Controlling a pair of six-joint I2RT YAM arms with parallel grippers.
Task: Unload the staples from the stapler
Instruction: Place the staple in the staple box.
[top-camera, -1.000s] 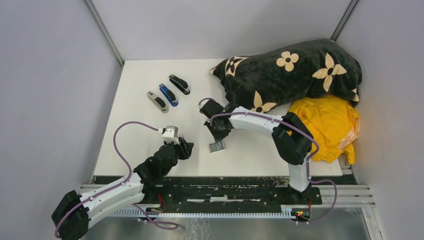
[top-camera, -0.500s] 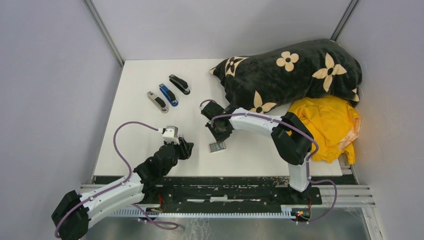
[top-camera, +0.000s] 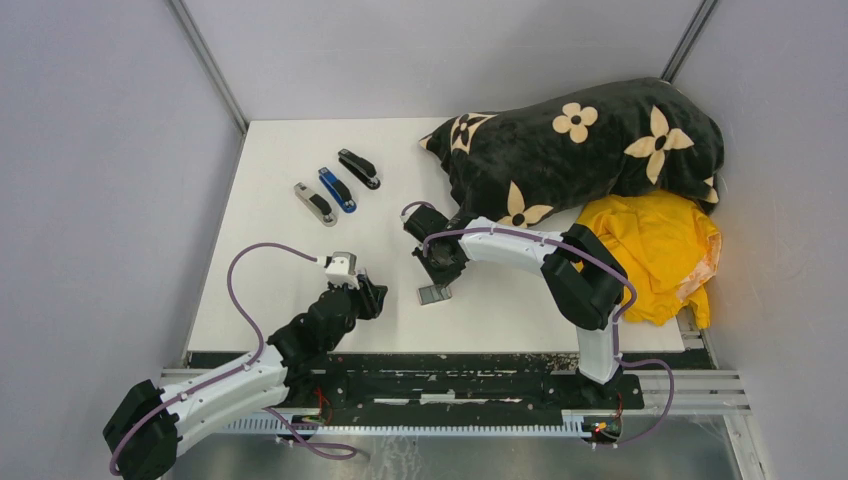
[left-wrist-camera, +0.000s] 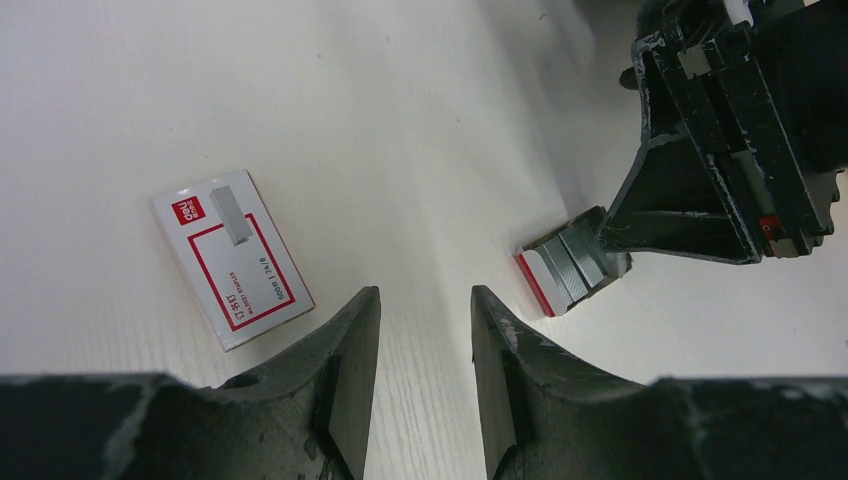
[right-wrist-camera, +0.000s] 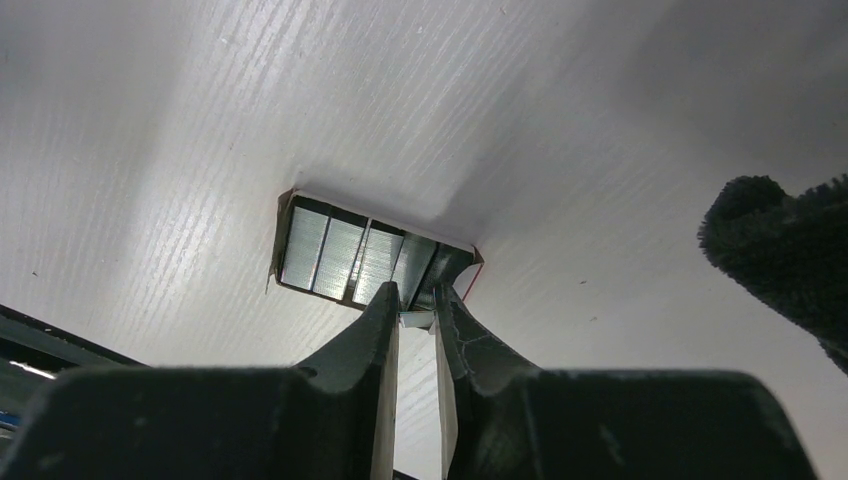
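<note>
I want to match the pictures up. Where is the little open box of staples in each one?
Top external: the open box of staples is in the middle of the table.
Left wrist: right of centre.
Right wrist: centre of the picture.
Shared landmark: the right gripper has its tip at the box in all three.

Shiny grey metal staples, matt white grained table, plush black blanket

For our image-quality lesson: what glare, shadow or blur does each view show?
Right wrist: glare streaks the grey metallic staple strips; its own jaws look soft. Left wrist: a shadow dims the white table at upper right. Top external: even, sharp.
</note>
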